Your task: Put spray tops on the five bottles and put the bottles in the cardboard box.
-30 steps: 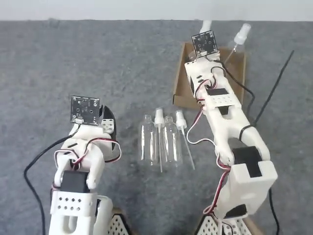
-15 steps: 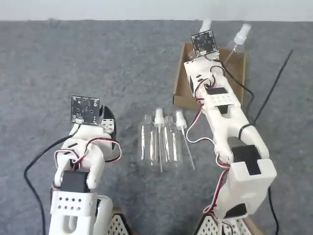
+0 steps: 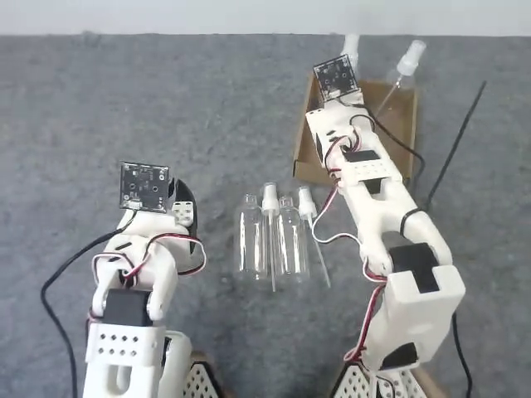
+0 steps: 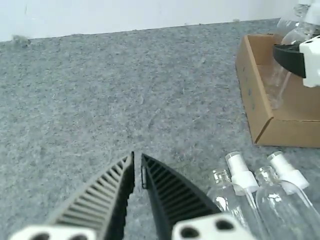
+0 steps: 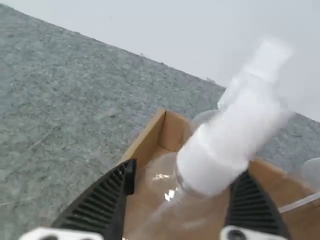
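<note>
At 8 o'clock the left claw (image 4: 137, 175) sits narrow and empty. Two uncapped bottles (image 3: 270, 236) lie at 6 o'clock on the bench (image 3: 124, 99). At 1 o'clock the right claw (image 5: 185, 175) is opening around a clear, white-topped bottle (image 5: 230, 135) in the cardboard box (image 3: 307, 157). Best released gently.

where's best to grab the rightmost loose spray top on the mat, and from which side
Grip the rightmost spray top by its white head, not the thin tube trailing behind it. Come from above, closing across the head: it lies flat on the mat, and the right-hand bottle sits close on its left, so a side approach looks crowded.
</note>
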Tool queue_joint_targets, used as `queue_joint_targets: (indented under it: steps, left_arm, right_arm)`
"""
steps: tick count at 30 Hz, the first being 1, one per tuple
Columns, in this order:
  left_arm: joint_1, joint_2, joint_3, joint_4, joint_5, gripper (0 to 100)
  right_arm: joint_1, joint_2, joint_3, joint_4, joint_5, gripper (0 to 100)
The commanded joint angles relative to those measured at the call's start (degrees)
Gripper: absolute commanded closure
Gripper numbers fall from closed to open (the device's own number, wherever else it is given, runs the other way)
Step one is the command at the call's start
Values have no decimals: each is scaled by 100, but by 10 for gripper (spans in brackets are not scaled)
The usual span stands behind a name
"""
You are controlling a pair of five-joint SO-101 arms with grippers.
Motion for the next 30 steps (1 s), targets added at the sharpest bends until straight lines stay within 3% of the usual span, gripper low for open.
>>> queue_joint_targets:
  steps: [1, 18, 30]
  left_arm:
    - [-35, -105, -48, -149, -35, 989]
    - [-35, -105, -48, -149, -35, 989]
    - [-35, -105, 4, -167, -35, 989]
  right_arm:
    - [-40, -127, -281, 48, 62, 738]
    - [-303, -1323, -290, 681, 62, 697]
    - [-514, -2721, -273, 2149, 53, 698]
